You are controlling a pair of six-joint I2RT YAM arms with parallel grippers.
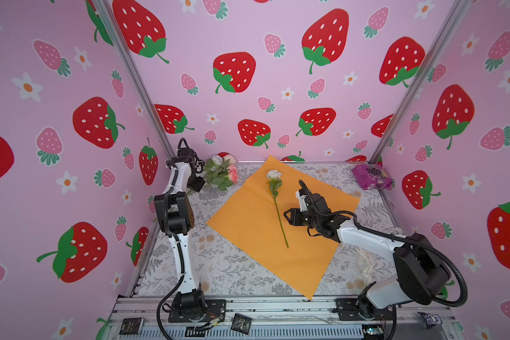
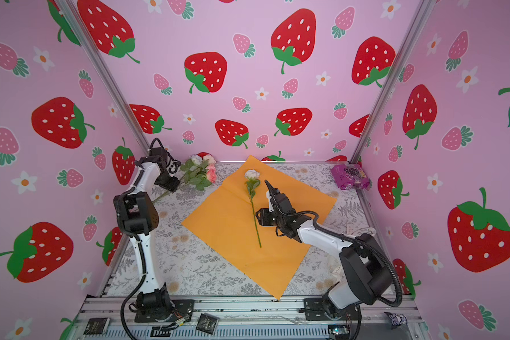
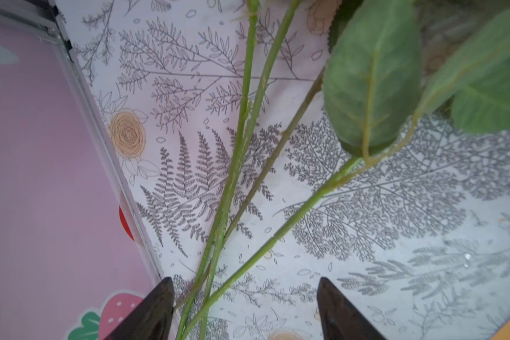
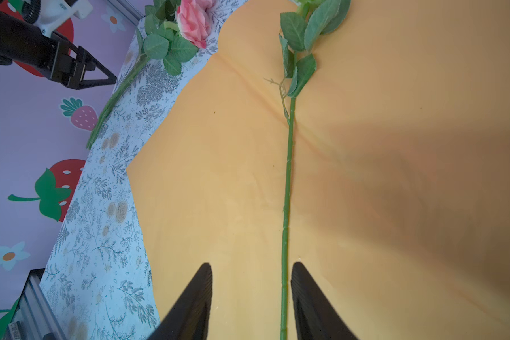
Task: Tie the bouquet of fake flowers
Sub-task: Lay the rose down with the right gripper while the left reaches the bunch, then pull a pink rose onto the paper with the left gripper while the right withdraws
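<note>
So here's what we've got: the orange wrapping paper [image 1: 248,223] lies flat in the middle of the table [image 1: 233,273], corners pointing roughly at 12, 3, 6 and 9 o'clock. One white rose [image 1: 274,185] lies on it, head toward 12 and stem tip around 5 to 6 o'clock.

The right gripper [image 4: 251,265] sits low at the 3 o'clock side of that stem. In its wrist view we see the stem running between the two fingers, close to one of them, with a moderate gap and nothing pinched.

The rest of the bunch of roses [image 1: 221,173] lies off the paper at about 11 o'clock on the table. The left gripper [image 3: 245,282] hovers at its stems [image 3: 233,176], spread wide, with the stems passing between the fingers near one side, not grabbed. There's also a purple packet [image 1: 370,176] at 1 o'clock.
</note>
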